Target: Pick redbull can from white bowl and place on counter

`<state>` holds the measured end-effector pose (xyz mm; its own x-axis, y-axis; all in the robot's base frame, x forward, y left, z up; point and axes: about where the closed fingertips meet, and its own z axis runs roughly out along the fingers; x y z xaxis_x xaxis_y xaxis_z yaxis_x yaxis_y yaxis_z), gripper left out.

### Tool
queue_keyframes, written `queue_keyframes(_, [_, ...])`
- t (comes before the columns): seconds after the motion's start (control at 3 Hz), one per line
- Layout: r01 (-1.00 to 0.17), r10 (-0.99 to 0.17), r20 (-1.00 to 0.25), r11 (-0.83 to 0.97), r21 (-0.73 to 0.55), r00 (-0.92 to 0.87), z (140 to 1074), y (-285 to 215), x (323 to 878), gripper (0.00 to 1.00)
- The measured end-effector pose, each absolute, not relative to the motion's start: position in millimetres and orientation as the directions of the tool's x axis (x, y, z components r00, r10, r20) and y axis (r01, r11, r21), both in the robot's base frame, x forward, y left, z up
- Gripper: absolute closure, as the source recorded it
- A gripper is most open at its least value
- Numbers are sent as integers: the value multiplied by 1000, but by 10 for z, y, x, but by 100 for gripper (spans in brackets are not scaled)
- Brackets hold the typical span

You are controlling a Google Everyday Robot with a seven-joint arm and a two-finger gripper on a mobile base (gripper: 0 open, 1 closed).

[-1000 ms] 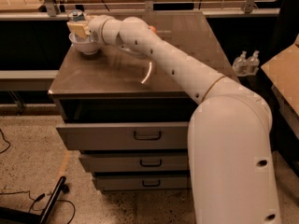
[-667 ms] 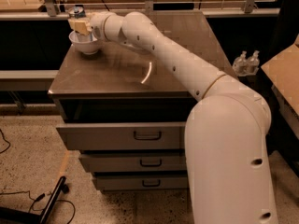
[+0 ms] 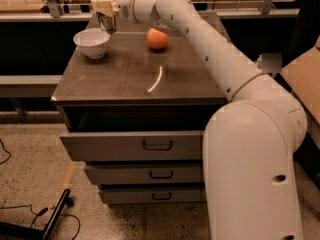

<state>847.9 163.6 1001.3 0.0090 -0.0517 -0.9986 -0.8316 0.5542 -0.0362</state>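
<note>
One gripper (image 3: 104, 6), one redbull can (image 3: 106, 23), one white bowl (image 3: 92, 43) and one orange (image 3: 157, 38) make up the count at a glossy grey-brown counter (image 3: 135, 76). The gripper hangs over the counter's far-left corner, its pale tan fingers (image 3: 100, 6) drawn in against the middle of the can and gripping it. The can is upright in that grasp, its silver top showing above the fingers and its darker lower half below them. It is just beyond the bowl's far right rim and outside the bowl's hollow; its base is clear of the counter.

The bowl sits upright on its narrow foot near the counter's left edge, just beside the can and a little nearer the camera. The orange rests on the counter to the right of both, apart from the bowl and partly under the single white arm (image 3: 200, 39). That arm runs from the gripper across the far side of the counter, then down along its right edge to the robot's broad white body at lower right.

A curved streak of reflected light lies on the bare middle of the counter. Below it, the grey cabinet shows three drawers (image 3: 115, 146), one above another, each with one dark handle (image 3: 157, 145). On the speckled floor at lower left lie a thin cable (image 3: 30, 215) and a dark bar.
</note>
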Motion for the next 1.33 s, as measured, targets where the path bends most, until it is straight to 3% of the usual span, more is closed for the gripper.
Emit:
queue_keyframes(0.67, [-783,-57,-998,621,-12,-30,10144,881,8292,100])
queue_keyframes(1.33, [-718,-64,-986,693,69,-156,9543,317,7809,100])
